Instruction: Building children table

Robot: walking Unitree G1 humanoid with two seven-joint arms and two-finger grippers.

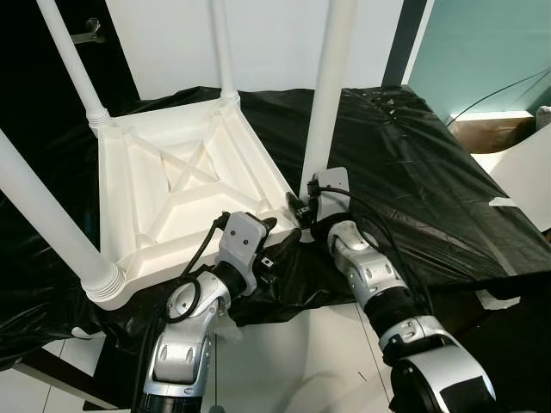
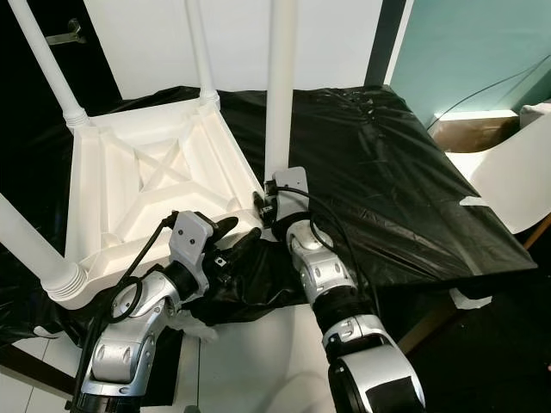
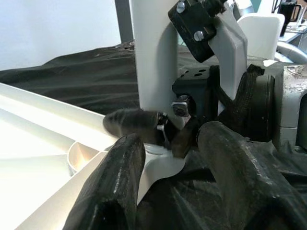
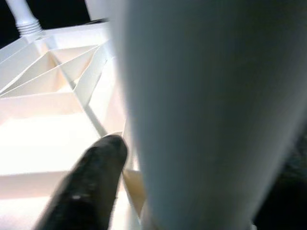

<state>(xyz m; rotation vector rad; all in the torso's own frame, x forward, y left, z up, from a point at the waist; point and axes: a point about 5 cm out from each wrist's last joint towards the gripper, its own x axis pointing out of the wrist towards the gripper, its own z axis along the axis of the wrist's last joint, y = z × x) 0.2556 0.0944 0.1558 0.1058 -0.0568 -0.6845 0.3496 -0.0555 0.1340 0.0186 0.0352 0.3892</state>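
Nearest, the left pincer [image 1: 280, 231] rests with fingers spread at the near corner of the upturned white tabletop [image 1: 185, 185], holding nothing. Just beyond that corner, the right pincer [image 1: 303, 209] is open at the foot of the fourth leg [image 1: 325, 95], which stands upright at the tabletop's corner socket. Three other legs are already seated farther round the tabletop, which lies on the black-covered counter [image 1: 405, 172]. The step looks like fitting the last leg; next it likely needs turning home while the tabletop is steadied.
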